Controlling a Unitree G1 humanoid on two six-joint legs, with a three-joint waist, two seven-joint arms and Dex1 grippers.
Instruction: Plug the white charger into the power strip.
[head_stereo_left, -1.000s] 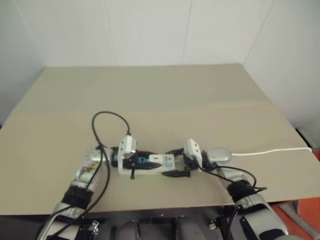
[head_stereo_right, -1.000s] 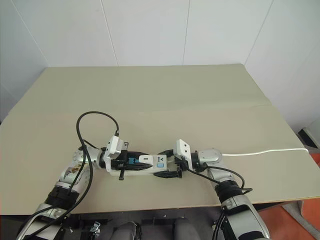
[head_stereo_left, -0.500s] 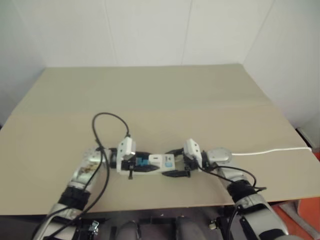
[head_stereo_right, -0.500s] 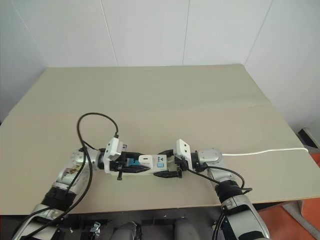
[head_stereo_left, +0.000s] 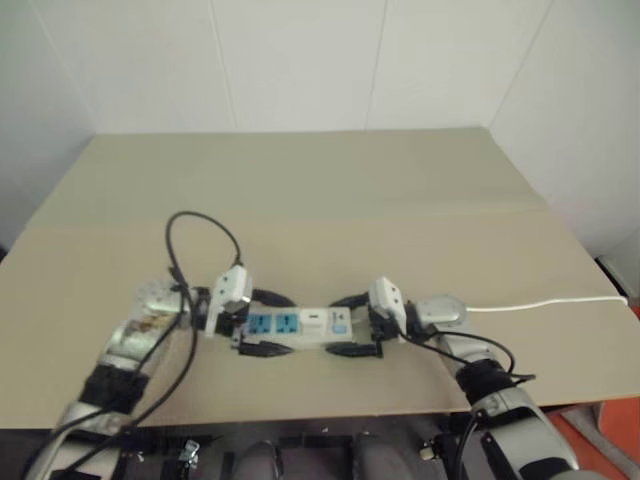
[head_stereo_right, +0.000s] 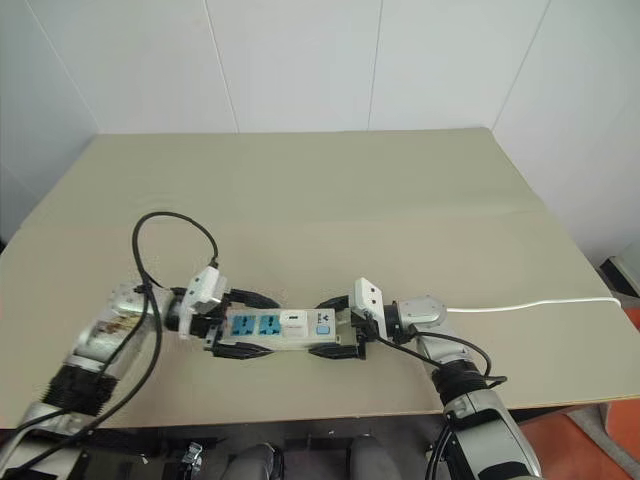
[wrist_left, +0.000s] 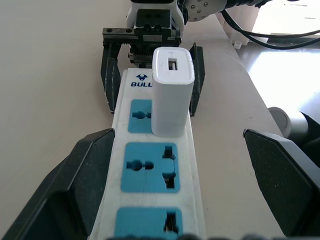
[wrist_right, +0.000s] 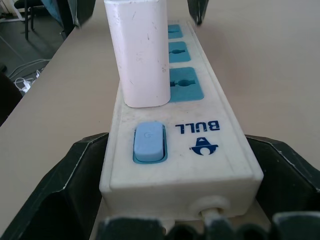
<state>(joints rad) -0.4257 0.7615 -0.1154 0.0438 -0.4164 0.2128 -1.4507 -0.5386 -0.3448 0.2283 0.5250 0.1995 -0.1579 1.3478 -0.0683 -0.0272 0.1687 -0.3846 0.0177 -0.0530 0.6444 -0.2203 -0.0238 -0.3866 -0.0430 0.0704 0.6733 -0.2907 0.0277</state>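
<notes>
On tan table (head_stereo_right: 400, 190), white charger (wrist_left: 172, 90) upright in power strip (wrist_left: 152, 200)

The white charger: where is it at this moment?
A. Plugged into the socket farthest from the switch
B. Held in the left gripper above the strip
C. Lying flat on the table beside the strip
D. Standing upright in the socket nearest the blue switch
D. The white charger stands upright in the power strip, in the socket next to the blue switch; the other two sockets are bare.

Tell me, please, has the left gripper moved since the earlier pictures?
Yes. The left gripper has drawn back toward the robot's left along the power strip, uncovering two blue sockets; its fingers now stand open. The white charger stays plugged in.
</notes>
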